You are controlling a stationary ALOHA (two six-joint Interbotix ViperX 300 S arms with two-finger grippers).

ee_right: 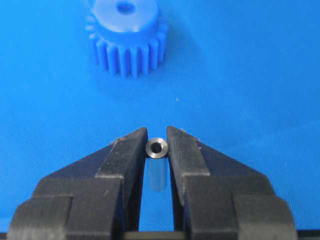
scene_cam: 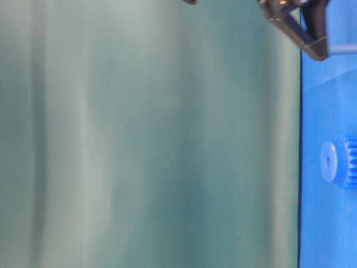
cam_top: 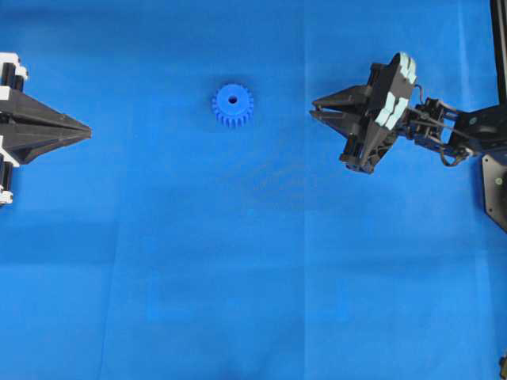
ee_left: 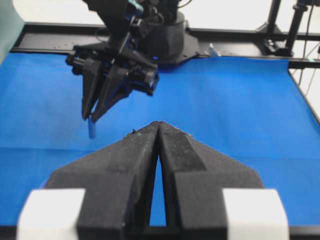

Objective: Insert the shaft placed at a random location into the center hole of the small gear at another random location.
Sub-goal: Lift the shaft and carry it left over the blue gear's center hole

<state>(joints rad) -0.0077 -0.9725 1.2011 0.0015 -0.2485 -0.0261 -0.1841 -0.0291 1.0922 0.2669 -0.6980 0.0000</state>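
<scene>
While the left gripper (ee_left: pixel 159 131) rests clenched and empty, the gear (cam_top: pixel 232 105) lies flat on the cloth (cam_top: pixel 253 261), well apart from the right gripper (ee_right: pixel 157 145), which pinches the pin (ee_right: pixel 156 148) near its top; light, rigid, likely slippery.

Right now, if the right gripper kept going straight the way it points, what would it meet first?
Probably the gear: the right gripper, shut on the shaft, points roughly at it across bare cloth, though height is unclear.

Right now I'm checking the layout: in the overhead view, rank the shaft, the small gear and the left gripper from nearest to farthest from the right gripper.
1. shaft, clamped between the right gripper jaws.
2. small gear, mid-table, to its left.
3. left gripper, shut at the far left edge.
</scene>
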